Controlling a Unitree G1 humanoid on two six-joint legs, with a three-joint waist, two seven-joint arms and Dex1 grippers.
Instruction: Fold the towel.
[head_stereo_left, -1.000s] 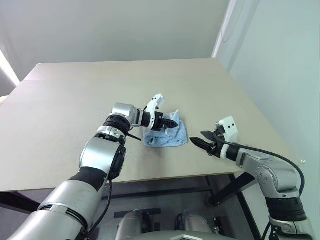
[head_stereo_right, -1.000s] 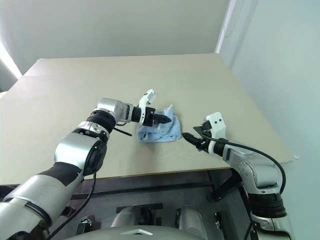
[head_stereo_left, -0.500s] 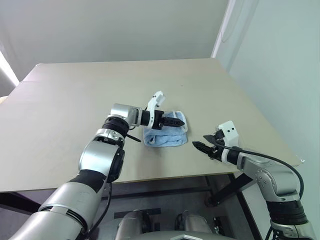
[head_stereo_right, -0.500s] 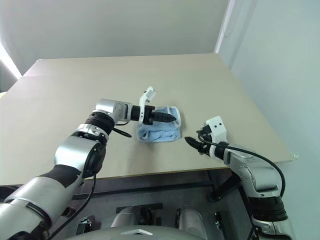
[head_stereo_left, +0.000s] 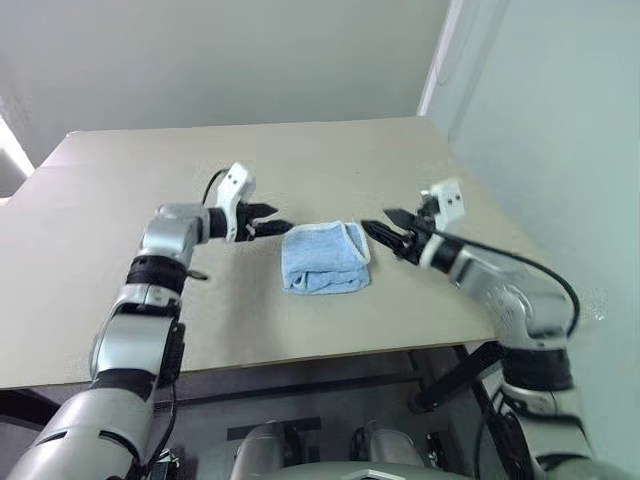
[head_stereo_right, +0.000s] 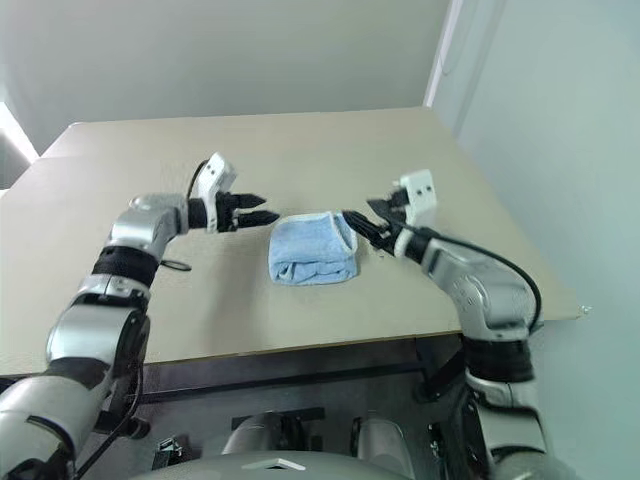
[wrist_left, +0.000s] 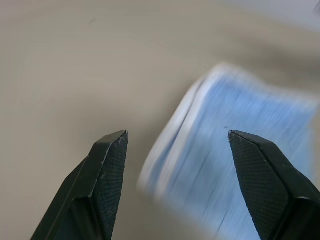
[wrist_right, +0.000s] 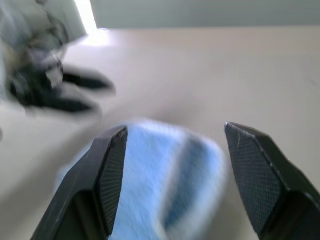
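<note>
Now my left gripper (head_stereo_left: 278, 226) and right gripper (head_stereo_left: 374, 234) hang open beside the folded light blue fluffy terry towel (head_stereo_left: 322, 259); next, neaten it.

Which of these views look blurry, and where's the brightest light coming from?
Left wrist view: light blue fluffy towel streaked with motion blur, black fingers sharp. Right wrist view: towel and left gripper smeared; bright glare at the table's far edge. Eye views: table and towel fairly sharp, right arm blurred; bright light strip at the left edge.

Before us a broad beige table (head_stereo_left: 120, 190), its matte top bare toward the far edge, a pale grey-green wall (head_stereo_left: 220, 50) behind it, a white vertical corner trim (head_stereo_left: 437, 60) to our right, dark floor (head_stereo_left: 330, 400) beneath the near edge
</note>
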